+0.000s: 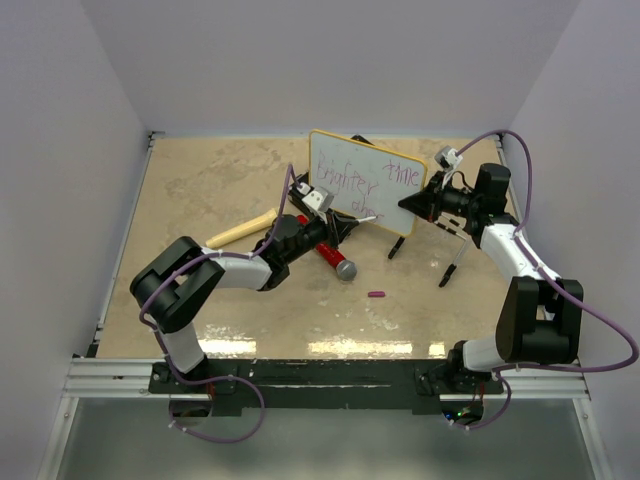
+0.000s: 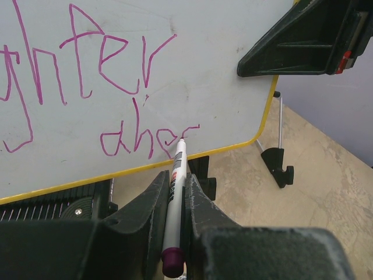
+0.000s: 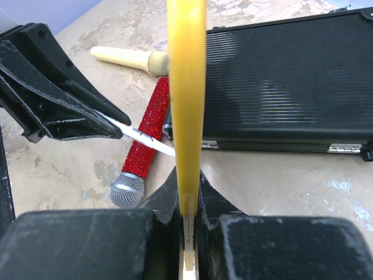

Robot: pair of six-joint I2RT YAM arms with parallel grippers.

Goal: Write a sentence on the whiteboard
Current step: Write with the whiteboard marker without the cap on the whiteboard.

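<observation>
The whiteboard (image 1: 365, 180) stands tilted up near the table's middle, white with a thin yellow rim (image 3: 186, 87). My right gripper (image 1: 408, 203) is shut on its right edge; in the right wrist view the rim runs edge-on between the jaws of that gripper (image 3: 187, 181). The sentence (image 2: 111, 64) is purple scrawl in a few lines across the whiteboard (image 2: 204, 76). My left gripper (image 2: 175, 178) is shut on a white marker (image 2: 176, 169) with a purple end. Its tip touches the board at the end of the lowest word. My left gripper (image 1: 345, 228) sits in front of the board's lower edge.
A red glitter microphone (image 1: 330, 258) lies below the board, beside a cream handle (image 1: 240, 232). A black case (image 3: 285, 87) lies behind the board. A small purple cap (image 1: 376, 295) rests on the table. The board's black clip feet (image 2: 278, 166) hang on thin legs.
</observation>
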